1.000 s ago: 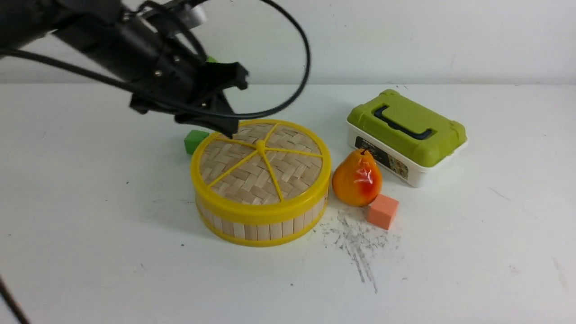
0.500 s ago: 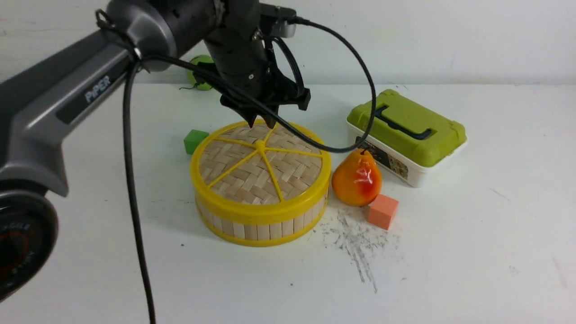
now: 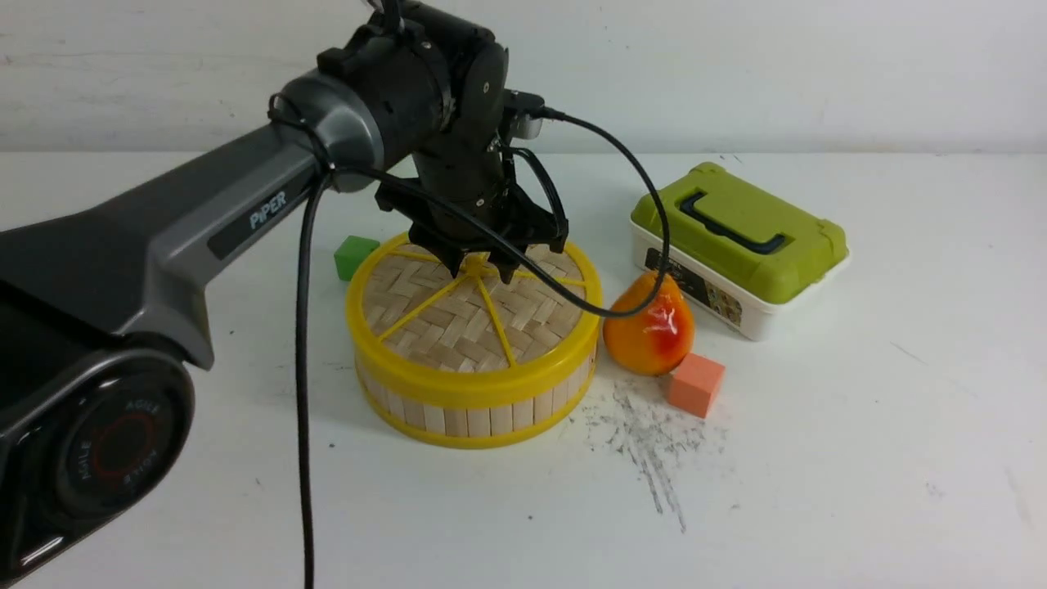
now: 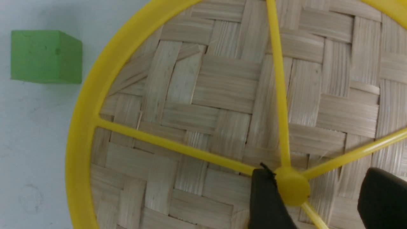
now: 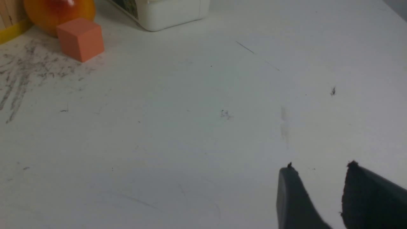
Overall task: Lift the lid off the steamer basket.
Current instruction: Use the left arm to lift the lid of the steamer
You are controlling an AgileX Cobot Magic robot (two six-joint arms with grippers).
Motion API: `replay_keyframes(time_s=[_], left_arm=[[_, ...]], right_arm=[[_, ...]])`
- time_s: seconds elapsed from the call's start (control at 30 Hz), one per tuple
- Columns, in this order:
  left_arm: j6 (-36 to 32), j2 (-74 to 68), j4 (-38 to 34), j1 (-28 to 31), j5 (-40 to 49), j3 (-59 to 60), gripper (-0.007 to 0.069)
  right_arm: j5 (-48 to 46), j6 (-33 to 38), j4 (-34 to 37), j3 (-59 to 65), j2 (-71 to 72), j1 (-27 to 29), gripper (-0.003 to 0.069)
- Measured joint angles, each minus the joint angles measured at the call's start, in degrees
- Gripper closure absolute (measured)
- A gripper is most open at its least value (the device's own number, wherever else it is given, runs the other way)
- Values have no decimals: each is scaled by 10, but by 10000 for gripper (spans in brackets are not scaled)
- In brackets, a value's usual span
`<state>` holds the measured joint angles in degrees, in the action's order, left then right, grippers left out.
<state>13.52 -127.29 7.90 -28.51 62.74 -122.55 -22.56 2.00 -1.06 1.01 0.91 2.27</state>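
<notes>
- Reaching in from the robot's left, the left arm (image 3: pixel 245 213) hangs over the steamer basket (image 3: pixel 474 417) with its jaws pointing down at the middle of the basket's top.
- The lid (image 3: pixel 458 323) sits flat on the basket, its yellow rim lined up with the basket's upper rim all the way round. It has not been lifted.
- The left arm's jaws are spread apart on either side of the small knob (image 4: pixel 292 190) at the lid's centre, and they grip nothing.
- One black finger (image 4: pixel 267 203) is right against the knob. The other (image 4: pixel 381 197) stands off from it, with bare weave in between.
- A black cable (image 3: pixel 303 368) droops from the arm, and a loop of it crosses in front of the basket's right-hand edge.
- A green cube (image 3: pixel 354 256) lies just beside the basket on its far left side, not touching it.
- A pear (image 3: pixel 650 331) stands close against the basket's right side. I cannot tell whether it touches the rim.
- An orange cube (image 3: pixel 695 383) sits at the pear's front, on the side away from the basket.
- A white box (image 3: pixel 740 245) with an olive-green lid and dark handle is further right of the basket and further back.
- Grey scuff marks (image 3: pixel 646 442) streak the counter (image 3: pixel 859 491) off the basket's front right.
- The right arm's jaws show only in the right wrist view. The two fingers (image 5: pixel 295 197) are parted with nothing between them, above bare counter well away from the basket, with the orange cube in between.
</notes>
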Motion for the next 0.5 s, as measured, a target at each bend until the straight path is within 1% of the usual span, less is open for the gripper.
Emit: replay_keyframes(time_s=[0.07,0.2,0.23,0.27,0.37,0.5], left_arm=[[4,-1,3,0,-1,0,310],[24,-2,18,1,-1,0,495],[28,-2,18,1,-2,0,524],[31,-2,18,1,-2,0,533],[33,5,16,1,-7,1,521],[33,48,5,1,-14,2,521]], right_arm=[[0,0,0,0,0,0,419],[0,0,0,0,0,0,419],[0,0,0,0,0,0,419],[0,0,0,0,0,0,419],[0,0,0,0,0,0,419],[0,0,0,0,0,0,419]])
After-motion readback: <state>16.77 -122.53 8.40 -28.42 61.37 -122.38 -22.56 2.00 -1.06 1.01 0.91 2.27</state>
